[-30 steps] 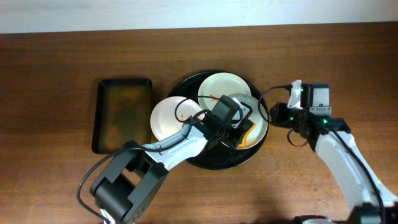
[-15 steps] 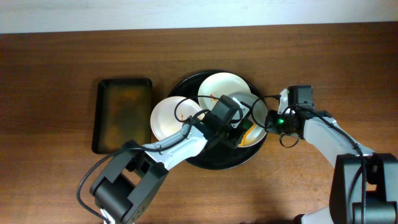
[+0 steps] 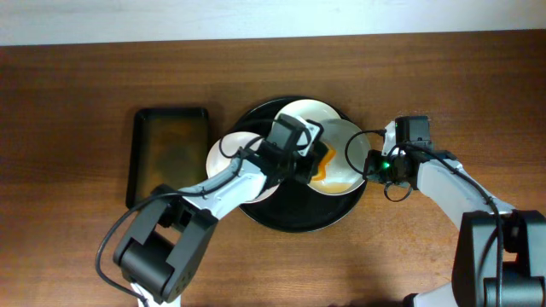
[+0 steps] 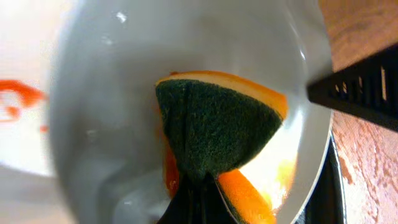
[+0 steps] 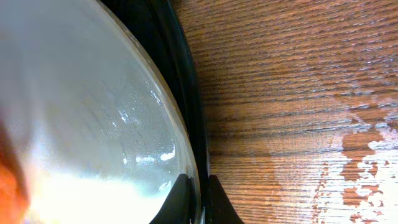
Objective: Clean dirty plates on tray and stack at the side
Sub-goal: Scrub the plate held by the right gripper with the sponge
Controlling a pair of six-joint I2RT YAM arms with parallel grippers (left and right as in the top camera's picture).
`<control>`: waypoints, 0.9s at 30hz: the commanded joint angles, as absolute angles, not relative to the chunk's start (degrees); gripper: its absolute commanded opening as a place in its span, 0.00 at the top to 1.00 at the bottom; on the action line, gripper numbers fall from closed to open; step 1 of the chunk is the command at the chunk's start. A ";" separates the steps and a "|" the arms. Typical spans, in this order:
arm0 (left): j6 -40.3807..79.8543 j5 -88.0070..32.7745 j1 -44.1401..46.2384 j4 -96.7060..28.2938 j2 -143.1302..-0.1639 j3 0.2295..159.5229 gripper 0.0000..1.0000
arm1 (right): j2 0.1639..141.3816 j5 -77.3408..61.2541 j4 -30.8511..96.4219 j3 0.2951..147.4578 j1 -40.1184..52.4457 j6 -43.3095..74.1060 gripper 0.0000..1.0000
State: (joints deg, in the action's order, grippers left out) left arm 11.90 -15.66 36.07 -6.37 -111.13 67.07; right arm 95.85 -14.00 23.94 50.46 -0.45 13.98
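The round black tray (image 3: 294, 217) holds three white plates: one at the left (image 3: 229, 162), one at the back (image 3: 303, 118), one at the right (image 3: 345, 153). My left gripper (image 3: 307, 156) is shut on an orange sponge with a green scrub face (image 4: 217, 127), pressed on the right plate's (image 4: 112, 74) inner surface. A red-smeared plate (image 4: 15, 99) lies to its left. My right gripper (image 5: 194, 202) is shut on the right plate's (image 5: 81, 112) rim, by the tray's edge (image 5: 180, 81); it also shows in the overhead view (image 3: 368, 164).
A smaller rectangular dark tray (image 3: 168, 158) with a brownish floor lies left of the round tray. Dark-brown wood tabletop (image 3: 444, 77) surrounds both, with worn pale patches (image 5: 367, 149) near my right gripper.
My left gripper has swept the sponge up and left across the right plate. My right gripper moved in to the plate's rim a second ago and has held there since.
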 commanded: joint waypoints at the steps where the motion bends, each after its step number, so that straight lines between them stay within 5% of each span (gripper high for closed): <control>1: 13.30 -14.17 34.61 -6.02 -111.63 67.90 1.00 | 96.88 -13.28 24.73 50.46 -0.60 13.76 0.96; 19: 13.30 -17.39 34.94 -6.70 -106.45 67.99 1.00 | 89.49 -15.88 39.24 50.61 -0.60 13.93 0.96; 27: 13.28 -14.85 42.28 -8.05 -106.50 67.96 1.00 | 89.49 -15.86 39.66 50.61 -0.60 13.93 0.96</control>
State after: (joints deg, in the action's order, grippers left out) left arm 13.13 -16.88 39.48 -7.35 -108.60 67.07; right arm 90.37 -16.36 39.51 50.68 -0.60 14.50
